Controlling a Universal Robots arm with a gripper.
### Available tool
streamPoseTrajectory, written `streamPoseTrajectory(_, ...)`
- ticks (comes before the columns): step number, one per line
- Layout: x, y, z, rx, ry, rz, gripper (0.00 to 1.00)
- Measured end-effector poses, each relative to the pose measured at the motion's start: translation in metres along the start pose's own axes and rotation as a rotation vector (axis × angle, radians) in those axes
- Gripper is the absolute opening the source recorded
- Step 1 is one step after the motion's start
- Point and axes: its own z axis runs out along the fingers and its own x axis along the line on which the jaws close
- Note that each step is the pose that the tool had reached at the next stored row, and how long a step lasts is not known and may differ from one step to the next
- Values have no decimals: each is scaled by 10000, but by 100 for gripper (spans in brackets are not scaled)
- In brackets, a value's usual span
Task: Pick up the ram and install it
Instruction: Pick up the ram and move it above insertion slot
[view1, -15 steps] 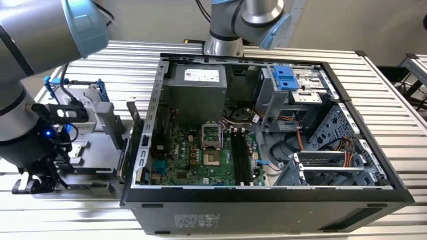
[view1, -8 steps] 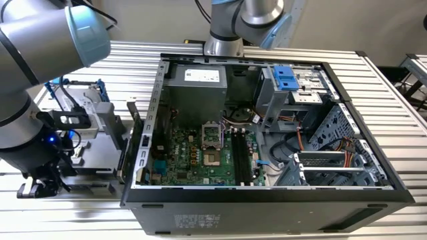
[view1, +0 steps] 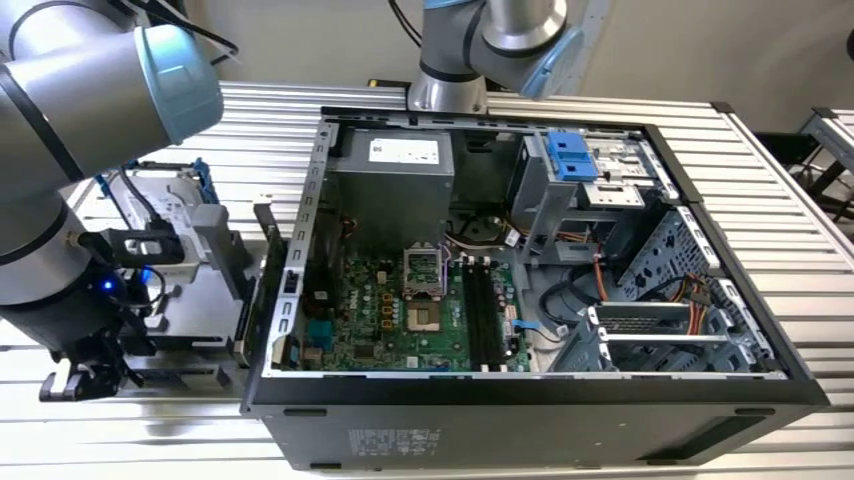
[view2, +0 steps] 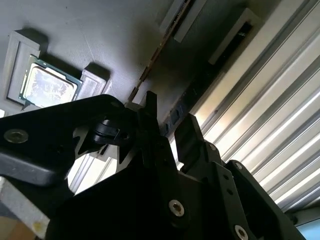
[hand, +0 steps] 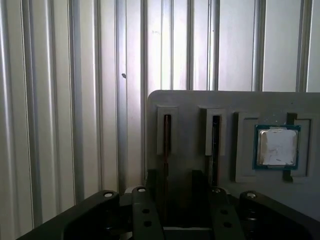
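The black hand (hand: 175, 180) hangs released, straddling the thin dark ram stick (hand: 166, 142) upright in a grey slotted holder (hand: 190, 102). Pickup is not yet done. The motherboard's black slots (view1: 481, 315) look empty.

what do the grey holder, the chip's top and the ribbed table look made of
The grey holder: probably matte plastic, going by its even dull grey and moulded slots. The chip's top: metal, silvery with a smudged sheen, framed by a green board edge. The ribbed table: likely aluminium, with bright streaky glints along its ridges.
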Motion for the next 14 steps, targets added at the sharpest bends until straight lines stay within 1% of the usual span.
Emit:
streamPoseTrajectory(7,1,1,5,2,-1,-1,100)
streamPoseTrajectory(10,20,7,9,1,0,1,100)
streamPoseTrajectory(14,21,9,13,1,-2,-1,100)
